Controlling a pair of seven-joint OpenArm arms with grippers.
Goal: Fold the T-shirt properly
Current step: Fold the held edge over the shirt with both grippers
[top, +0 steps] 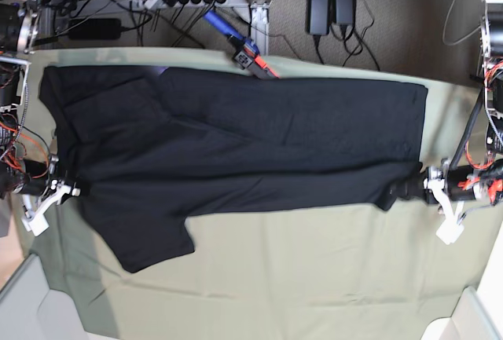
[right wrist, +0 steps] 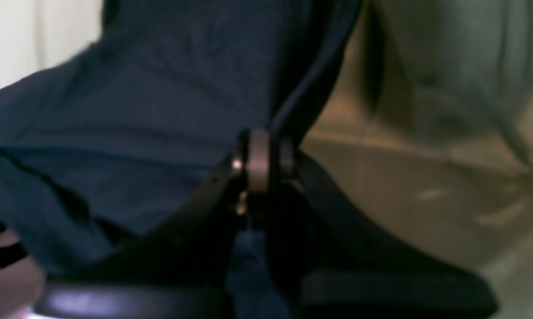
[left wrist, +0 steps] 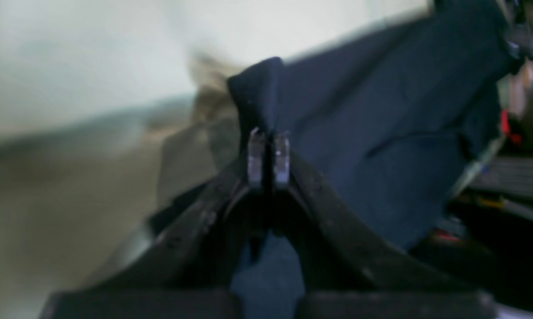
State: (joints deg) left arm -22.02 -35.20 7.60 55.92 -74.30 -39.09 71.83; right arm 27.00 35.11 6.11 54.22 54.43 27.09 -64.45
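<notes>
T-shirt (top: 236, 144): spread across surface (top: 314, 277). Left gripper (left wrist: 269, 155) pinches its 3 o'clock edge, right gripper (right wrist: 259, 161) its 9 o'clock. Advice: lift evenly, cloth taut.

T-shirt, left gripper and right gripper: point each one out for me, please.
Black cloth T-shirt (top: 259, 144), base view, on the middle of the body panel.
Left gripper (left wrist: 269, 155), left wrist view, between the fingertips pinching a shirt fold.
Right gripper (right wrist: 262, 161), right wrist view, between the fingertips clamped on the shirt edge.
</notes>
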